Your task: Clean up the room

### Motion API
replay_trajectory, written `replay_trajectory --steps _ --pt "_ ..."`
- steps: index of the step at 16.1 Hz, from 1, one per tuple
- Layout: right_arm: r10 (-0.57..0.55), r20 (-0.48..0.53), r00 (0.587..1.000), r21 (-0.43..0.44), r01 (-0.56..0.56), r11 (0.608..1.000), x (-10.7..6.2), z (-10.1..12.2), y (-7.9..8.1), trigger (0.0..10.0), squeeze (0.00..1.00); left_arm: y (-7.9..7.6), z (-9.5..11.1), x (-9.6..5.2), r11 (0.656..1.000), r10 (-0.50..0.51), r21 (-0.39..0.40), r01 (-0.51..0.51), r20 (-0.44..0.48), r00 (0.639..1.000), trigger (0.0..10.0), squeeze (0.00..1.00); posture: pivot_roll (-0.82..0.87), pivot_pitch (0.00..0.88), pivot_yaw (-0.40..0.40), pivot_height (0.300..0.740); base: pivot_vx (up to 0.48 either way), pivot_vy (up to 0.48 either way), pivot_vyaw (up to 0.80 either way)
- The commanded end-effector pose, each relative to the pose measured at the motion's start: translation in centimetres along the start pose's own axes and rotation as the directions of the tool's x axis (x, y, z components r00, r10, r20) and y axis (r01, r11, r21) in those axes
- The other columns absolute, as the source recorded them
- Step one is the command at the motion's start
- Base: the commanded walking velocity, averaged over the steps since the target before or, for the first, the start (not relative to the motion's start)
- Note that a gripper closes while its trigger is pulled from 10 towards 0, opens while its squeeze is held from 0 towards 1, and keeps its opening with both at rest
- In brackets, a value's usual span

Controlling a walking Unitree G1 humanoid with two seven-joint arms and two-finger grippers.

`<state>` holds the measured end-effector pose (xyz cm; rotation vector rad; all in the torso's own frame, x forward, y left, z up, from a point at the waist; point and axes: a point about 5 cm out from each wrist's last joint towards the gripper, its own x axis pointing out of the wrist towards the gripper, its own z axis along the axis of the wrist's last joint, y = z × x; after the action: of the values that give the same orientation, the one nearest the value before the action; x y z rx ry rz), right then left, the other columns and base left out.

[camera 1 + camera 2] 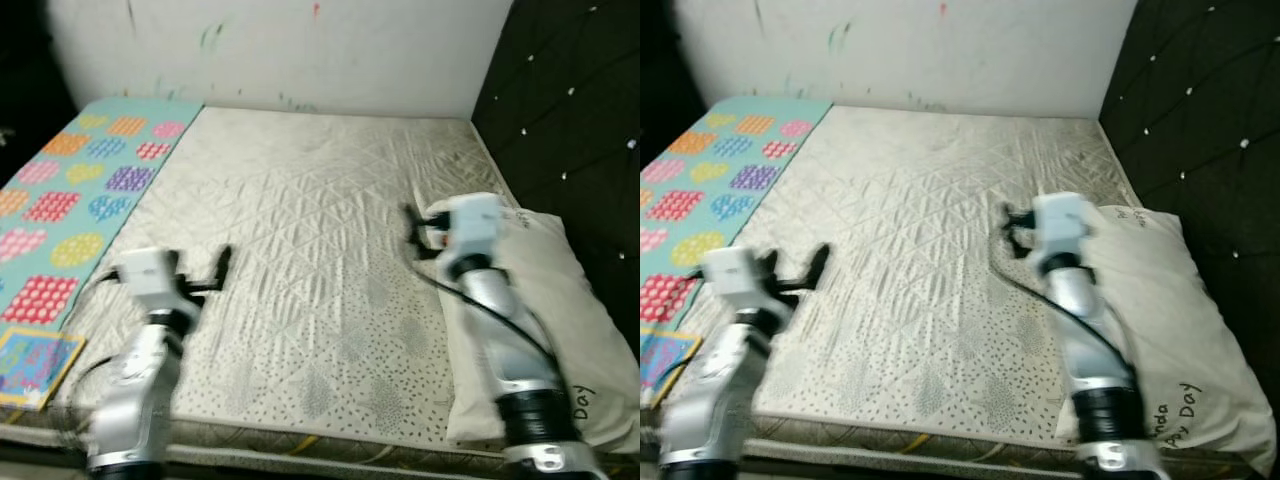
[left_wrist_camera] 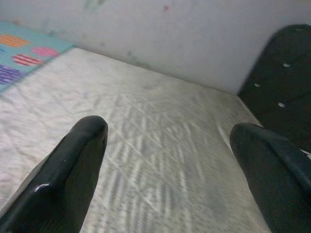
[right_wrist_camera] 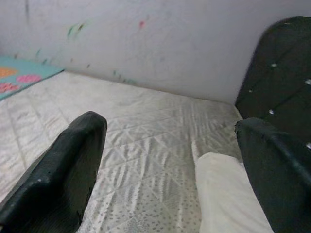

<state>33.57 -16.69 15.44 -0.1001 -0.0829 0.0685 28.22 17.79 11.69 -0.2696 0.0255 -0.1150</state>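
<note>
1. One bare mattress (image 1: 300,250) takes up most of the scene. It is cream, quilted in diamonds, with a dotted print toward its near edge.
2. One pillow (image 1: 560,330) lies along the mattress's right edge, against the black tufted headboard (image 1: 580,120). It is cream, plump and a little creased, with dark handwriting near its near end; in the right eye view the word "Day" can be read there.
3. One turquoise sheet (image 1: 75,200) with coloured round and square dotted patches covers the mattress's left edge, reaching the far left corner.
4. One flat, colourful square thing (image 1: 35,365), like a book or card, lies at the near left corner, partly on the turquoise sheet; its detail is too blurred to read.
5. One off-white wall (image 1: 300,50) with small green and red marks runs behind the mattress's far edge.
6. Two grippers are out over the mattress, neither touching anything.
7. The left gripper (image 2: 170,160) hovers above the near left part of the mattress, its two black fingers (image 2: 73,165) spread wide with only quilted fabric between them.
8. The right gripper (image 3: 170,160) hovers beside the far end of the pillow near the right edge, its fingers (image 3: 68,165) also wide apart and holding nothing; in the right wrist view the pillow's end lies between them, lower down.
</note>
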Motion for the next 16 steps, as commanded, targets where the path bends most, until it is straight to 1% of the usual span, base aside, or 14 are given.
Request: replay_trajectory --steps 1,2,4,5,7,8,9,14,16 --pt "0.044 0.016 0.999 0.046 -0.044 0.998 -0.2 0.4 0.5 10.0 0.00 1.2 0.5 -0.3 0.997 0.056 0.047 -0.056 0.014 0.998 10.0 0.00 -0.16 0.000 -0.032 0.740 0.000 0.480 0.00" --pt "0.074 0.019 0.997 0.056 -0.074 0.996 -0.6 0.5 0.6 10.0 0.00 1.7 0.5 -0.9 0.996 0.071 0.054 -0.072 0.011 0.997 10.0 0.00 -0.16 0.000 -0.032 0.740 0.000 0.480 0.00" --pt "0.093 -0.034 0.995 0.026 -0.092 0.995 -2.2 -0.8 0.0 10.0 0.00 3.3 -0.5 -3.1 0.989 0.117 0.092 -0.114 -0.026 0.993 10.0 0.00 -0.15 0.000 -0.038 0.740 0.000 0.480 0.00" --pt "0.095 -0.051 0.994 0.026 -0.094 0.995 -2.5 -1.2 0.0 10.0 0.00 3.5 -0.6 -3.3 0.988 0.127 0.091 -0.124 -0.031 0.991 10.0 0.00 -0.14 0.000 -0.039 0.740 0.000 0.480 0.00" --pt "0.107 -0.101 0.989 0.021 -0.105 0.994 -3.5 -2.5 -0.1 10.0 0.00 4.1 -0.9 -3.9 0.985 0.146 0.098 -0.142 -0.041 0.988 10.0 0.00 -0.14 0.000 -0.039 0.740 0.000 0.480 0.00" --pt "0.123 -0.137 0.983 0.021 -0.121 0.992 -4.1 -3.2 0.1 10.0 0.00 4.2 -1.0 -3.9 0.985 0.149 0.095 -0.145 -0.044 0.988 10.0 0.00 -0.14 0.000 -0.041 0.740 0.000 0.476 0.00" --pt "0.127 -0.143 0.982 0.026 -0.124 0.992 -4.1 -3.3 0.2 10.0 0.00 4.1 -1.0 -3.8 0.985 0.146 0.096 -0.141 -0.045 0.988 10.0 0.00 -0.14 0.000 -0.039 0.740 0.000 0.476 0.00" --pt "0.131 -0.145 0.981 0.029 -0.129 0.991 -3.4 -3.0 0.2 10.0 0.00 3.2 -1.0 -2.9 0.991 0.105 0.093 -0.101 -0.044 0.993 10.0 0.00 -0.16 0.000 -0.032 0.740 0.000 0.476 0.00" --pt "0.171 -0.143 0.975 0.026 -0.169 0.985 -3.3 -2.9 1.0 10.0 0.00 3.0 -1.2 -2.5 0.993 0.084 0.085 -0.079 -0.052 0.995 10.0 0.00 -0.16 0.000 -0.029 0.740 0.000 0.476 0.00"
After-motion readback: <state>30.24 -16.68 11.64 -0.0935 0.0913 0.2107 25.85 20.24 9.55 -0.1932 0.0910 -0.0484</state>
